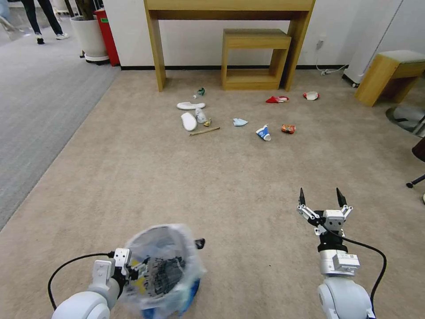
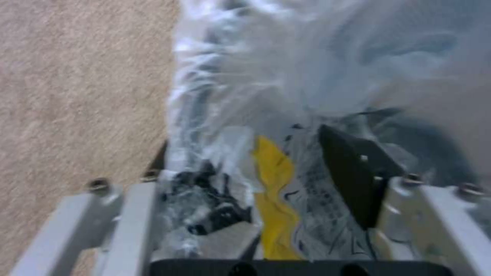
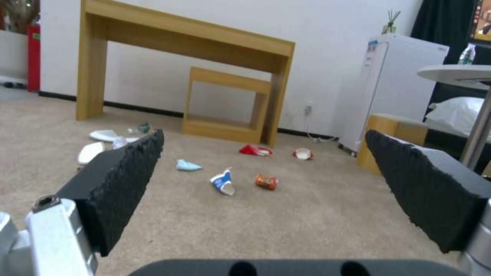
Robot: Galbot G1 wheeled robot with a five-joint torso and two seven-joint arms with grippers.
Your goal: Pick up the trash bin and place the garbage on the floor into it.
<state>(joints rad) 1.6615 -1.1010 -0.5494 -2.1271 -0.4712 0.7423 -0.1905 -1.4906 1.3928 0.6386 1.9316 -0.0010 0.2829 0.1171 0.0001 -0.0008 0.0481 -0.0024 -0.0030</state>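
The trash bin (image 1: 161, 270) stands on the carpet at the robot's lower left, its rim and crinkled clear bag between the left gripper's still-open fingers — in the left wrist view the bag (image 2: 307, 76) is seen bunched between the fingers (image 2: 353, 176), so that gripper is closing on the bin. Blue is visible at the bin's base.

The right gripper (image 1: 322, 197) is held out low over the beige carpet (image 1: 221, 177), fingers spread wide with nothing between them; the 2 black pads (image 3: 128, 168) are well apart in the right wrist view.

The garbage is scattered further ahead, near a wooden desk (image 1: 230, 13) and a small shelf (image 1: 254, 57). 2 white slippers (image 1: 189, 113) are seen on the left with a green-label bottle (image 1: 200, 92) and a wooden stick (image 1: 204, 131) close by. A blue face mask (image 1: 240, 122), a blue-white paper cup (image 1: 263, 132), an orange wrapper (image 1: 288, 128), a red wrapper (image 1: 277, 99) and a red-white cup (image 1: 311, 95) are spread to the right — all lying on the carpet.
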